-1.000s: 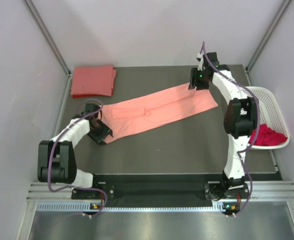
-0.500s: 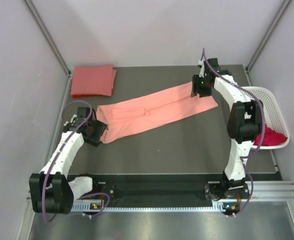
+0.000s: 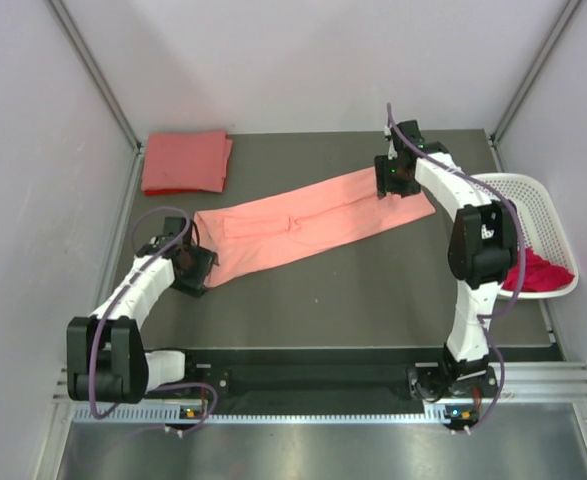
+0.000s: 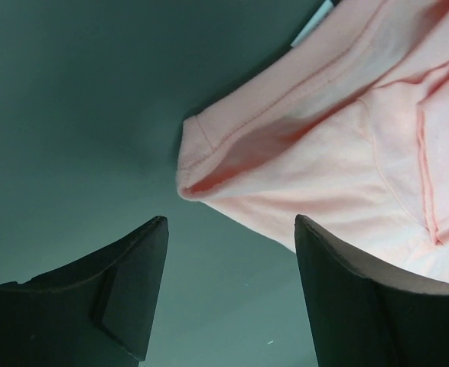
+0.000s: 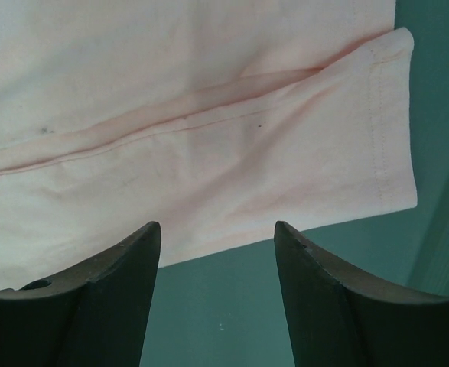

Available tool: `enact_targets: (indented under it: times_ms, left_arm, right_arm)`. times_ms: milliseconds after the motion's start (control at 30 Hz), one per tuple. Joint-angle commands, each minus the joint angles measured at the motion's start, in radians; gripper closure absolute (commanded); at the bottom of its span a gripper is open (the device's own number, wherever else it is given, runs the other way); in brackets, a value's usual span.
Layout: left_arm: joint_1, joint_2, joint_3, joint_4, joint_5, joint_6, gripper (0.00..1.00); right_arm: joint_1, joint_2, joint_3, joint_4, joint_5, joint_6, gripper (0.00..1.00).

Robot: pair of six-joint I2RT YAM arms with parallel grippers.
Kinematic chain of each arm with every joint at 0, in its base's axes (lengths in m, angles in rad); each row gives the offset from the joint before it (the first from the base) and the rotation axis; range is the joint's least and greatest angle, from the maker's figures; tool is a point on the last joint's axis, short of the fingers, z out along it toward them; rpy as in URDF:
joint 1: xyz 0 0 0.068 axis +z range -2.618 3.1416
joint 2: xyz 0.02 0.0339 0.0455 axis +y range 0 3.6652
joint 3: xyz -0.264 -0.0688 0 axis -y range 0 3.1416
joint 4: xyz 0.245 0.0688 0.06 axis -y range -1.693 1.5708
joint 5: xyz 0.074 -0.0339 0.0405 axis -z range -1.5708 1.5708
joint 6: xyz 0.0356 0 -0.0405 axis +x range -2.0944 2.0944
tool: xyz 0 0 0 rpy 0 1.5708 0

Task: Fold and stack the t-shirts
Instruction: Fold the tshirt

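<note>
A light salmon-pink t-shirt (image 3: 308, 222) lies folded into a long strip slanting across the table. My left gripper (image 3: 195, 268) is open and empty just short of the strip's lower left corner (image 4: 201, 164), with bare table between the jaws. My right gripper (image 3: 393, 185) is open and empty at the strip's upper right end (image 5: 209, 153), the cloth edge just beyond the fingertips. A coral-red t-shirt (image 3: 184, 161) lies folded at the back left. A magenta-red t-shirt (image 3: 538, 272) sits crumpled in the white basket (image 3: 533, 195).
The white perforated basket stands at the table's right edge, beside my right arm. Grey walls close in the left, right and back sides. The dark table surface (image 3: 373, 290) runs in front of the strip.
My left gripper has turned a little at the strip's lower left corner. My right gripper has moved slightly toward the front at the strip's upper right end. The shirt has not moved.
</note>
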Motion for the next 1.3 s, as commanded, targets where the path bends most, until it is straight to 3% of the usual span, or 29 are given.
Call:
enact_targets:
  times_ms: [0, 133, 267, 400, 433, 467, 767, 1067, 1267]
  left_arm:
    - [-0.005, 0.037, -0.008, 0.045, -0.023, -0.011, 0.28]
    - [-0.026, 0.045, 0.042, 0.062, -0.034, 0.051, 0.32]
    - [-0.124, 0.106, 0.179, 0.041, -0.124, 0.210, 0.29]
    - [-0.175, 0.199, 0.331, 0.001, -0.124, 0.284, 0.27]
    - [-0.184, 0.219, 0.354, -0.005, -0.123, 0.301, 0.27]
    - [-0.207, 0.251, 0.393, -0.005, -0.120, 0.351, 0.26]
    - [-0.276, 0.491, 0.611, -0.025, -0.051, 0.614, 0.22]
    - [-0.287, 0.650, 0.711, 0.009, 0.035, 0.635, 0.21]
    - [-0.284, 0.733, 0.742, -0.008, 0.004, 0.598, 0.23]
  right_arm:
    - [0.034, -0.006, 0.007, 0.009, 0.065, -0.046, 0.37]
    - [0.091, 0.040, 0.060, -0.008, 0.073, -0.070, 0.34]
    - [0.126, 0.071, 0.078, -0.006, 0.045, -0.087, 0.29]
    - [0.138, 0.085, 0.084, -0.006, 0.017, -0.100, 0.23]
    - [0.140, 0.086, 0.086, -0.008, 0.008, -0.109, 0.02]
    - [0.141, 0.088, 0.089, -0.008, 0.005, -0.112, 0.00]
    - [0.152, 0.146, 0.151, -0.016, 0.027, -0.195, 0.00]
    - [0.149, 0.232, 0.195, -0.014, 0.027, -0.221, 0.00]
    - [0.147, 0.244, 0.136, 0.000, 0.031, -0.212, 0.00]
